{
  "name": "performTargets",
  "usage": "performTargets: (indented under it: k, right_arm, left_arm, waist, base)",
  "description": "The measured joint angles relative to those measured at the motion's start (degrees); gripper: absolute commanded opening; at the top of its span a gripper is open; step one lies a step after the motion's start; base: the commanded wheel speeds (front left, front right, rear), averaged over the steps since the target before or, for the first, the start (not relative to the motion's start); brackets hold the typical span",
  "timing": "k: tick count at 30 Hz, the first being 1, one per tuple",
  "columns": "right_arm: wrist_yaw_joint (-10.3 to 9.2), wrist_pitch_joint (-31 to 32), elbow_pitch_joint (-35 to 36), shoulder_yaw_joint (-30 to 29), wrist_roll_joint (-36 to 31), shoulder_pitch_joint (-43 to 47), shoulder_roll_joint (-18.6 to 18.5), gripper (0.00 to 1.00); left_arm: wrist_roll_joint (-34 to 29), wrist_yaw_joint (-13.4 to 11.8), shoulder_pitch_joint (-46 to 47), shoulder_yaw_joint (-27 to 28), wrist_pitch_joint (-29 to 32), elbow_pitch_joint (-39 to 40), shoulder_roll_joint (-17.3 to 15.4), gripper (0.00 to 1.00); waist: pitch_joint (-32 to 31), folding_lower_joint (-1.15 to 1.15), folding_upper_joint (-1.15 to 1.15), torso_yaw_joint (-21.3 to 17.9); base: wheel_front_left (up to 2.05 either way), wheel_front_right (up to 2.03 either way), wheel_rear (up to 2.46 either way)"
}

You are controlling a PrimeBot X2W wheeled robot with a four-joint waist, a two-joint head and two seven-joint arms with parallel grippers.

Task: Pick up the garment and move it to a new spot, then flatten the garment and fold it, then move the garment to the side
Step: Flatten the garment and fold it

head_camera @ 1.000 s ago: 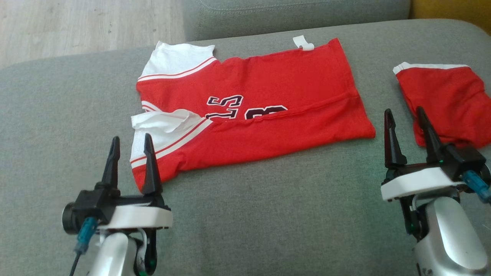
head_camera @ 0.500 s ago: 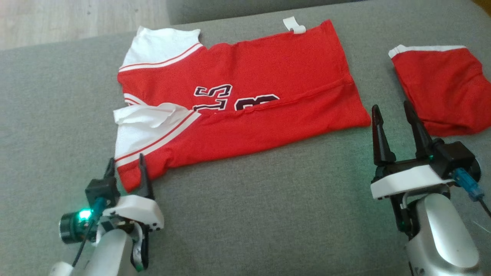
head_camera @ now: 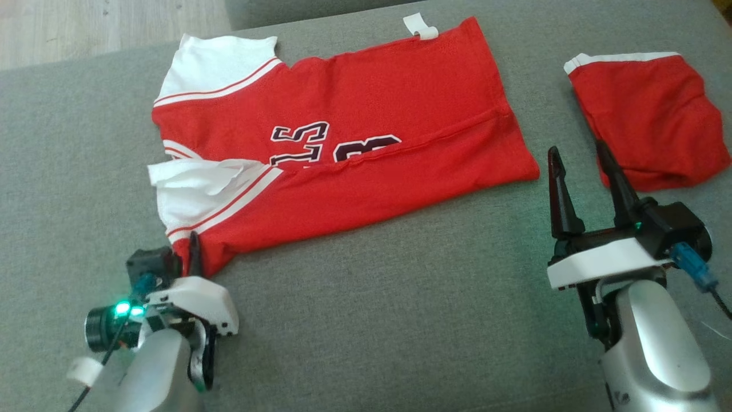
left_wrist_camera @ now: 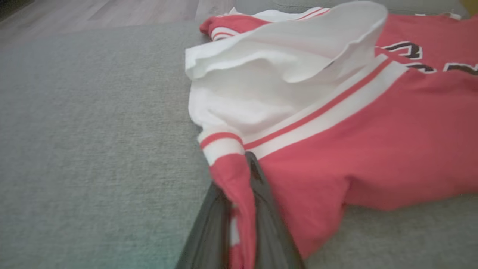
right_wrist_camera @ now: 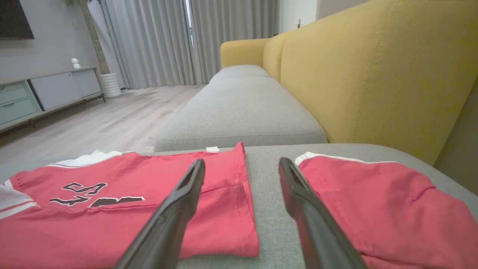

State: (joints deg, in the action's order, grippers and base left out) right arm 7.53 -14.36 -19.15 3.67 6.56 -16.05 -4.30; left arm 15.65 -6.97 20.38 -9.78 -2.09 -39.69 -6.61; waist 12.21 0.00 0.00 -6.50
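The garment (head_camera: pixel 354 154) is a red jersey with white sleeves and dark numbers, lying folded lengthwise across the grey cushion (head_camera: pixel 372 320). My left gripper (head_camera: pixel 184 252) sits low at the jersey's near left corner. In the left wrist view the left gripper (left_wrist_camera: pixel 241 186) has its two dark fingers pressed together on the red hem of the garment (left_wrist_camera: pixel 354 142). My right gripper (head_camera: pixel 580 166) stands open above the cushion, just off the jersey's right end. In the right wrist view the right gripper (right_wrist_camera: pixel 242 162) has the jersey's right end and a strip of cushion showing between its fingers.
A second red piece with a white band (head_camera: pixel 646 114) lies at the right, close to the right gripper's outer finger; the right wrist view shows this piece (right_wrist_camera: pixel 373 198) too. A yellow sofa back (right_wrist_camera: pixel 373 67) rises at the right. Wooden floor (head_camera: pixel 86 23) lies beyond the cushion's far left edge.
My left gripper has dropped to the cushion and closed on the jersey's near left corner. The head camera has tilted, shifting the whole picture up and left. The right gripper stays open.
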Motion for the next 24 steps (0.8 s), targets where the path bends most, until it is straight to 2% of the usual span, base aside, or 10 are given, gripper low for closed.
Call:
performTargets:
  k: [5, 13, 19, 24]
  right_arm:
    - [0.0, 0.93, -1.86, -0.11, -0.13, -0.09, 0.14, 1.0]
    - [0.0, 8.61, -8.59, -4.68, -4.03, -4.99, 0.58, 1.0]
    - [0.0, 14.84, -17.62, -8.35, -4.68, -8.96, 0.82, 1.0]
    - [0.0, 17.35, -24.52, -8.2, -0.54, -13.66, 0.86, 1.0]
  left_arm:
    - [0.0, -0.08, -0.63, -0.51, -2.37, 1.99, 0.0, 0.0]
    - [-0.59, 0.92, -0.59, -1.56, -9.64, 12.67, -0.59, 0.0]
    - [-1.62, 1.32, -0.63, -3.59, -9.99, 15.56, -0.63, 0.0]
    - [-2.11, 2.0, -0.63, -5.16, -9.49, 15.96, -0.92, 0.0]
  waist:
    - [-0.37, 0.01, 0.0, 0.5]
    - [-0.23, 0.0, 0.0, 2.78]
    - [0.48, 0.0, 0.0, 4.45]
    - [1.62, 0.0, 0.0, 5.44]
  base:
    - [0.0, 0.0, 0.0]
    - [0.0, 0.0, 0.0]
    - [0.0, 0.0, 0.0]
    - [0.0, 0.0, 0.0]
